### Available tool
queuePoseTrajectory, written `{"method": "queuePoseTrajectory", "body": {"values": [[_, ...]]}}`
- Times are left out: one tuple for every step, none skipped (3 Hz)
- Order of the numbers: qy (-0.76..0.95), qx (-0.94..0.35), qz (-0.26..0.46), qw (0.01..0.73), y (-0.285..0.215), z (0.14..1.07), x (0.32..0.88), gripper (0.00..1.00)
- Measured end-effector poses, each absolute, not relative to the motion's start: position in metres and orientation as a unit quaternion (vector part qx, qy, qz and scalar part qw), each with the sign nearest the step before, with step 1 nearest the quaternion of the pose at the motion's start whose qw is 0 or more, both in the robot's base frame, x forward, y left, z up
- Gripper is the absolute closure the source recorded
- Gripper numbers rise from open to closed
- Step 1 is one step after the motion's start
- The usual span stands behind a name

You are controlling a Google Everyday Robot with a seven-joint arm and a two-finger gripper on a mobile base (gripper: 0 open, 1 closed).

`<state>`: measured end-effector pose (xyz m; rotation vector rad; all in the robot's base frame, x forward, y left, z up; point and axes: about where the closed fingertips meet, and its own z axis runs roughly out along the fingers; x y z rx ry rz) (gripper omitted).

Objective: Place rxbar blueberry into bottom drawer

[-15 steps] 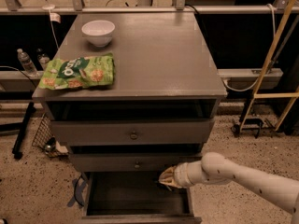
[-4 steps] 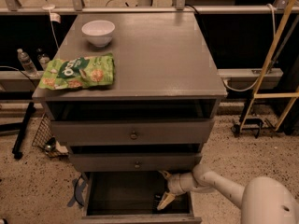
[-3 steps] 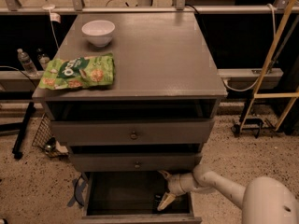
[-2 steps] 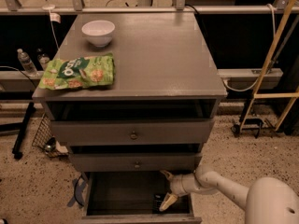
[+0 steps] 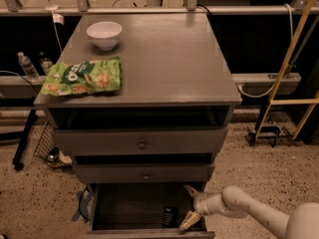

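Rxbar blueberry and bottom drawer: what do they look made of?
The rxbar blueberry: dark wrapper, probably plastic film, though no sheen shows. The bottom drawer: matte grey, flat panels like the cabinet, painted metal or laminate; cannot tell which. The gripper sits at the drawer's right, beside the bar.

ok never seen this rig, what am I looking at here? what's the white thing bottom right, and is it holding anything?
There is one camera, looking down at a grey cabinet; where it is mounted is not on record. The white thing is the robot's arm, coming in from the lower right. At its tip is a two-finger claw, which sits at the right side of the open bottom drawer with its fingers spread, holding nothing. A small dark snack bar lies in that drawer, just left of the claw. On the cabinet top are a white bowl and a green snack bag.
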<state>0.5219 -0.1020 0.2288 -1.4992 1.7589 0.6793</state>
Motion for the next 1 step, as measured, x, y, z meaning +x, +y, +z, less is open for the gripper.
{"method": "queuePoseTrajectory", "body": {"values": [[0.704, -0.557, 0.246, 0.366, -0.1351, 0.2352, 0.5113, 0.0]]}}
